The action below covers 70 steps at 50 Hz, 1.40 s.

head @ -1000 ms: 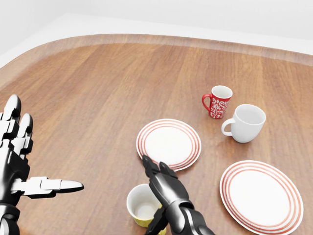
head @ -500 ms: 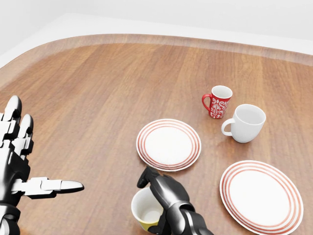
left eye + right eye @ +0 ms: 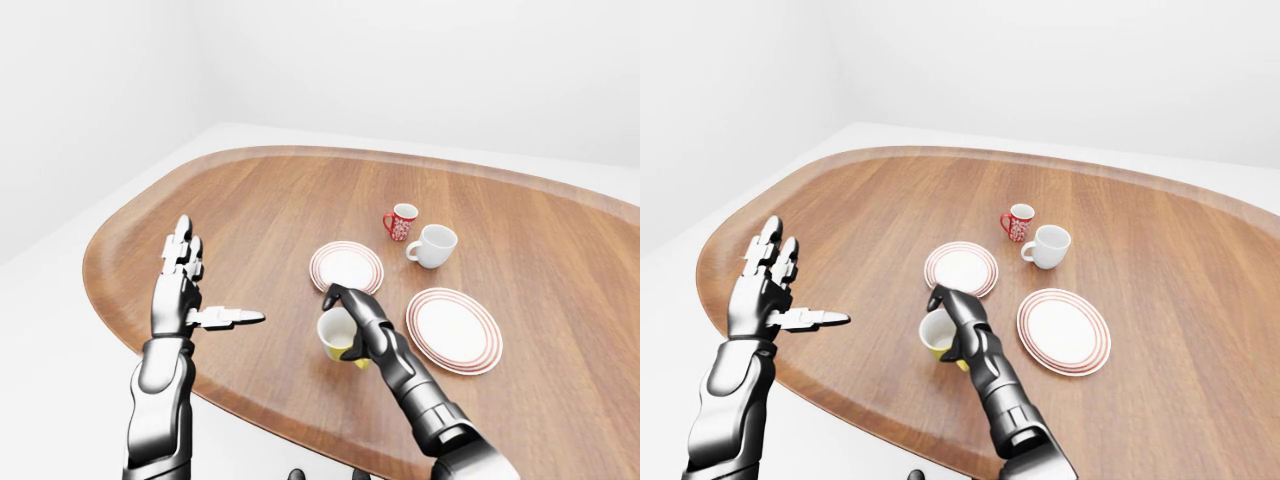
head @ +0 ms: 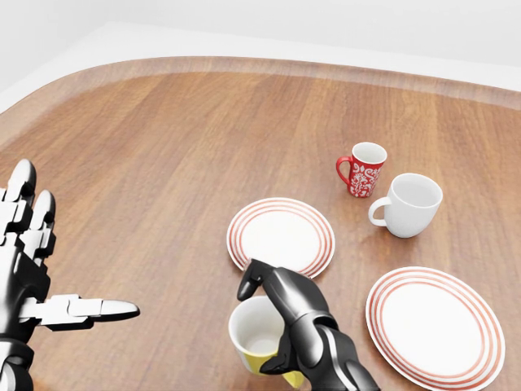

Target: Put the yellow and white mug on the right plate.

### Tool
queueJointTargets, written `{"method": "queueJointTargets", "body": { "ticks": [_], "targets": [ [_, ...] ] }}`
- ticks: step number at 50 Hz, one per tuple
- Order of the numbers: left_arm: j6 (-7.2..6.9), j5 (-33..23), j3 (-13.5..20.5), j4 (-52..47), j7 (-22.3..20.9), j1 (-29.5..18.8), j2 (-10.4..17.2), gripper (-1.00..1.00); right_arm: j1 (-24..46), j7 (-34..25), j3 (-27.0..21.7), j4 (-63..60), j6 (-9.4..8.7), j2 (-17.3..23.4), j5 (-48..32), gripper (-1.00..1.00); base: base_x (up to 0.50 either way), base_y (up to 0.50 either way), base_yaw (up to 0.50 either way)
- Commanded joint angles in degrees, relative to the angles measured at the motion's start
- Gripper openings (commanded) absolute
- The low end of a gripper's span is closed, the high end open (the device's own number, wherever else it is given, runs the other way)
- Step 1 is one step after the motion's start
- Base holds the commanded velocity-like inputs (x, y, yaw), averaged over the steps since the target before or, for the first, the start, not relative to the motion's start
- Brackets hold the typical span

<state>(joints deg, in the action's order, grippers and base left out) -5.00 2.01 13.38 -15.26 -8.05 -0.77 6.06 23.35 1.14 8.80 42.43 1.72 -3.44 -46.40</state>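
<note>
The right hand (image 4: 285, 314) hides the yellow and white mug (image 4: 259, 338)'s side — fingers clenched round it. Left hand (image 3: 180, 290) splayed, released. On the desk (image 3: 260, 200): three mugs, two plates.

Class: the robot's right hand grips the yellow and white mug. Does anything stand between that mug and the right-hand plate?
Nothing visible does. The right hand holds the yellow and white mug, and only bare wooden table separates it from the red-ringed white right plate.
</note>
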Motion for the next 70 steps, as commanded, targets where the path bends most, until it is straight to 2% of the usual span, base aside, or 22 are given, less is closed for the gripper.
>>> {"method": "queueJointTargets", "body": {
  "ticks": [1, 11, 13, 18, 25, 40, 51, 59, 70],
  "targets": [
    [0.0, 0.1, 0.1, 0.3, 0.0, -0.1, 0.1, 1.0, 1.5, -1.6, -1.7, -3.1, -1.7, 1.9, 1.2, -1.0, 0.0, 0.0, 0.0],
    [0.0, 0.2, 0.2, 0.2, 0.1, -0.1, 0.1, 1.0, 4.1, -1.7, -3.9, -1.2, -1.48, 4.6, 3.7, -1.0, 0.0, 0.0, 0.0],
    [0.0, 0.0, 0.1, 0.2, 0.1, -0.1, 0.1, 1.0, 4.6, -1.8, -4.5, -1.5, -2.0, 5.2, 4.4, -1.0, 0.0, 0.0, 0.0],
    [0.0, 0.1, 0.2, 0.0, 0.0, 0.0, 0.1, 1.0, 5.3, -2.1, -5.3, -1.2, -1.95, 6.5, 5.6, -1.0, 0.0, 0.0, 0.0],
    [0.0, 0.0, 0.1, 0.3, 0.0, -0.1, 0.1, 1.0, 7.4, -0.9, -6.5, 3.2, -0.13, 8.9, 6.7, -1.0, 0.0, 0.0, 0.0],
    [0.0, -0.2, 0.0, 0.5, 0.1, -0.1, 0.1, 1.0, 11.2, -0.6, -9.0, 7.7, 0.5, 13.3, 10.2, -1.0, 0.0, 0.0, 0.0],
    [0.0, -0.3, -0.1, 0.8, 0.1, -0.1, 0.1, 1.0, 13.8, 1.2, -10.1, 14.4, 3.28, 16.4, 12.1, -1.0, 0.0, 0.0, 0.0],
    [0.0, -0.4, -0.2, 0.9, 0.1, -0.2, 0.1, 1.0, 16.3, 4.5, -10.4, 22.0, 3.28, 18.5, 12.4, -1.0, 0.0, 0.0, 0.0],
    [0.0, -0.5, -0.3, 1.4, 0.1, -0.2, 0.1, 1.0, 17.4, 5.9, -10.7, 26.4, 3.28, 20.3, 13.1, -1.0, 0.0, 0.0, 0.0]
  ]
}}
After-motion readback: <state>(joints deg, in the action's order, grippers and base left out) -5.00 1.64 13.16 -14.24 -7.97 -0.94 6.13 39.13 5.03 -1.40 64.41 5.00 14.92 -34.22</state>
